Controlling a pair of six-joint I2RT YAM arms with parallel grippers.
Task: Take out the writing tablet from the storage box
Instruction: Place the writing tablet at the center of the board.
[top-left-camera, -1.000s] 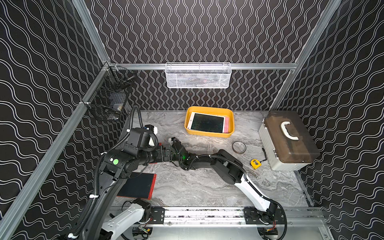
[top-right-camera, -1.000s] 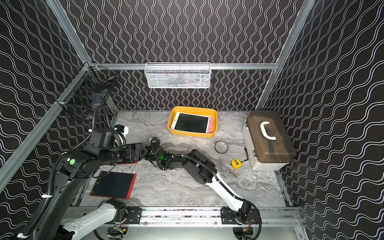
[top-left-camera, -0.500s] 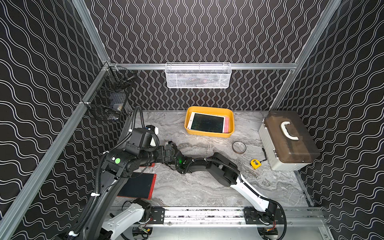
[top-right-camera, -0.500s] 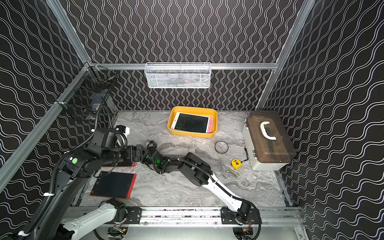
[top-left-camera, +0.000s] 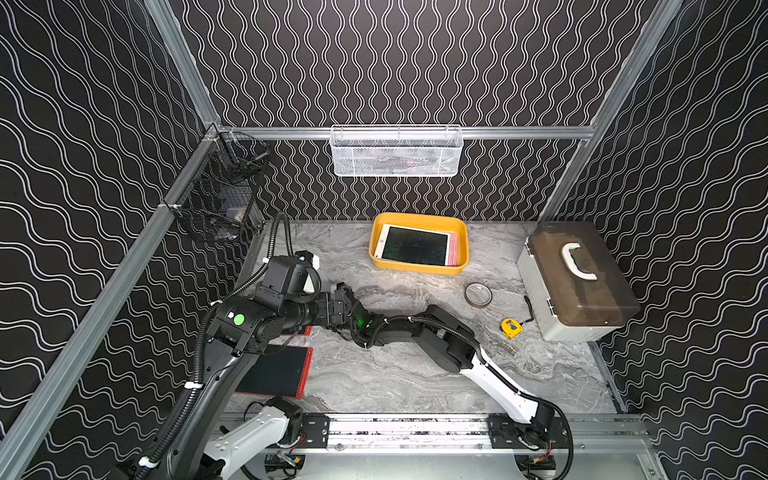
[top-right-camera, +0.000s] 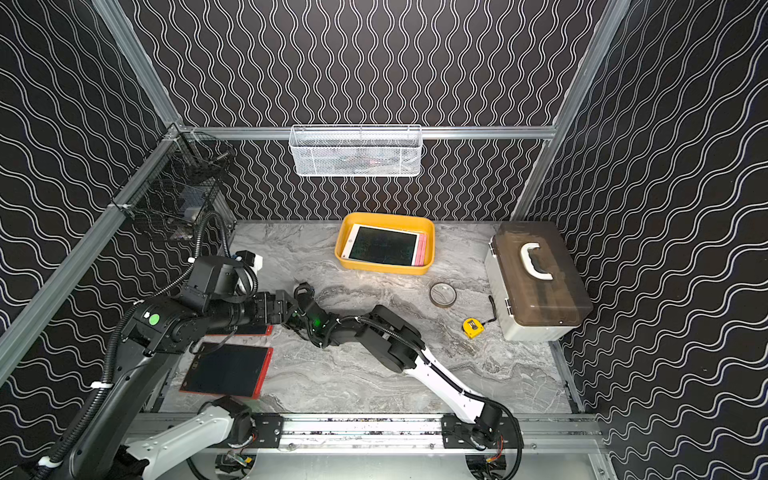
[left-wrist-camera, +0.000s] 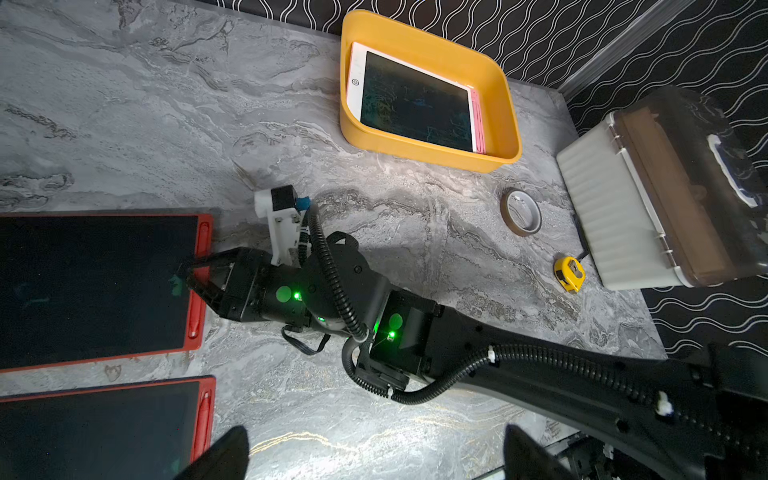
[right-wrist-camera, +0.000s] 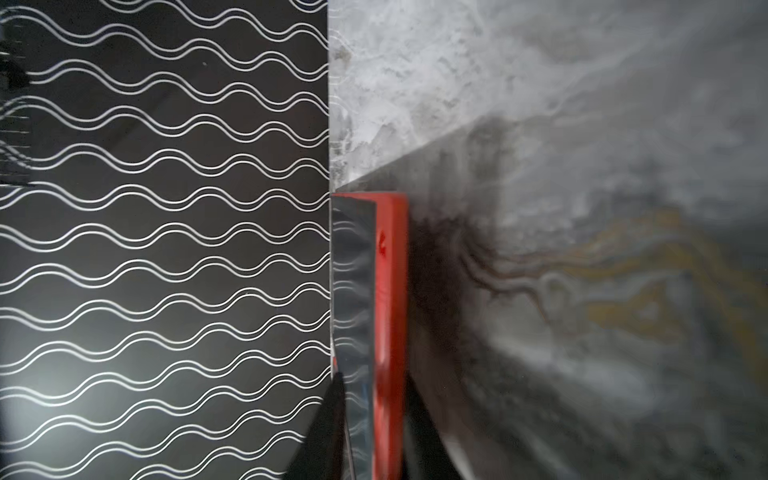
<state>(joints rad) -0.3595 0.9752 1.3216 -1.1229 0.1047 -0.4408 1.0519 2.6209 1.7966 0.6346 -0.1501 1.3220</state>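
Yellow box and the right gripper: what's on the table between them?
Nothing. Only bare marble table lies between the yellow storage box and the right gripper, seen plainly in the left wrist view.

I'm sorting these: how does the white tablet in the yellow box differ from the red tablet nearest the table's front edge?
Frame: white tablet white, red tablet red. Place: white tablet in the storage box atop a pink tablet, red tablet flat on the table. Both have dark rectangular screens.
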